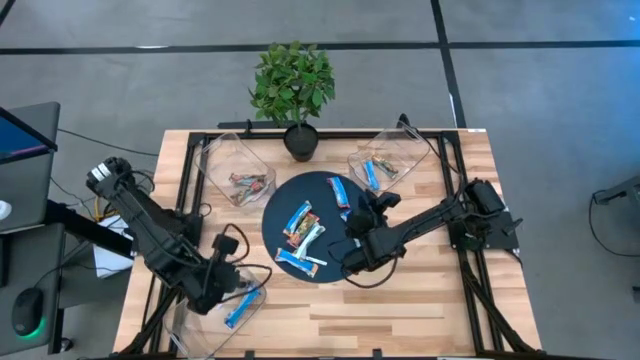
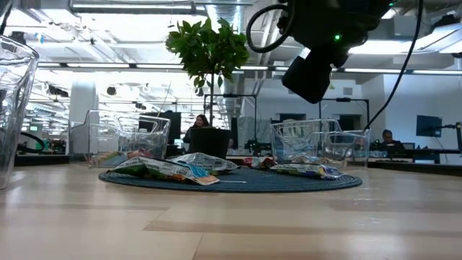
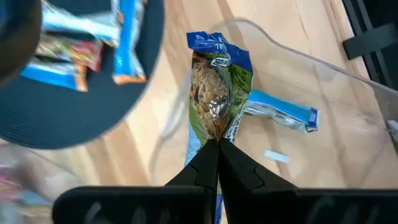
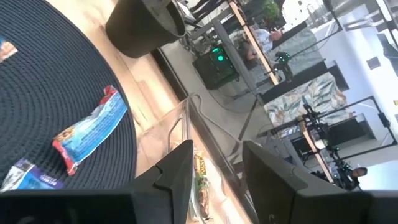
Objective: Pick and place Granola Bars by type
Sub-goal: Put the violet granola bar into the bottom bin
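Note:
My left gripper (image 1: 230,285) is near the table's near left corner, over a clear container (image 1: 205,325), and is shut on a green-and-blue granola bar (image 3: 217,87). A blue bar (image 3: 283,113) lies flat on that container's floor. Several granola bars (image 1: 300,235) lie on the dark round mat (image 1: 318,185). My right gripper (image 4: 214,177) is open above the mat's right part (image 1: 372,207), with nothing between its fingers. It points toward the far right container (image 1: 385,165), which holds a blue bar and a brownish-yellow bar. The far left container (image 1: 237,172) holds brownish bars. My left gripper pinches the green-and-blue bar near its middle between its two fingers, at their tips. The fingers point steeply down and lie along the bar. The bar reaches out beyond the fingertips over the clear container. Whether its blue far end (image 3: 211,43) touches the floor, I cannot tell.
A potted plant (image 1: 295,90) stands at the table's far edge, between the two far containers. Black frame rails (image 1: 455,165) run along the table's sides. Bare wood lies in front of the mat toward the near right. People sit in the room beyond the table (image 2: 198,124).

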Robot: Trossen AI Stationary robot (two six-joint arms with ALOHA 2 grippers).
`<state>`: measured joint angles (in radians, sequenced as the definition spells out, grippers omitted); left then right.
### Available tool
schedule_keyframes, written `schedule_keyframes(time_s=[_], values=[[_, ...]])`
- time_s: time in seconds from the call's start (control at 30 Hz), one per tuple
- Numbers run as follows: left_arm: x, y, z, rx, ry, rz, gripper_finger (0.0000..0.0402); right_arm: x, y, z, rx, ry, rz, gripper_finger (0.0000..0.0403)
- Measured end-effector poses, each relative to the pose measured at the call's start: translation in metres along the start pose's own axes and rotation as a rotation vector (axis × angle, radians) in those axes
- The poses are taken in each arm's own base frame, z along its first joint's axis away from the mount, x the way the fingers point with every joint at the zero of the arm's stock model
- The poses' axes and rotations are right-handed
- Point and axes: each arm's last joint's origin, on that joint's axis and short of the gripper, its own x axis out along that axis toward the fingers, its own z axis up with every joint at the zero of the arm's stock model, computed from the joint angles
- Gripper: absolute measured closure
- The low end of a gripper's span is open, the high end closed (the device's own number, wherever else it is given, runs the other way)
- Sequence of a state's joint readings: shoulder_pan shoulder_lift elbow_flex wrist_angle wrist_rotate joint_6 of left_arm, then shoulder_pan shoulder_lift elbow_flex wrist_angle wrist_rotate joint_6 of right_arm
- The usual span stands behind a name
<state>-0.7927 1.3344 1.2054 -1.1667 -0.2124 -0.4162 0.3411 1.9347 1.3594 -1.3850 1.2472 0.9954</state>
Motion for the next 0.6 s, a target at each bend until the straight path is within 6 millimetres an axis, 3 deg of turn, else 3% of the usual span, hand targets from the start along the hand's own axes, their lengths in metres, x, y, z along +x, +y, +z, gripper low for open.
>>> schedule_keyframes(time_s=[0.4, 0.6], values=[[0.041, -0.011, -0.022, -0.217, 0.049, 0.0, 0.0399, 0.01, 0.003, 0.007, -0.013, -0.001, 0.002, 0.0269], [0.052, -0.009, -0.031, -0.239, 0.087, 0.025, 0.0357, 0.008, 0.004, 0.006, -0.014, -0.005, 0.004, 0.0269]])
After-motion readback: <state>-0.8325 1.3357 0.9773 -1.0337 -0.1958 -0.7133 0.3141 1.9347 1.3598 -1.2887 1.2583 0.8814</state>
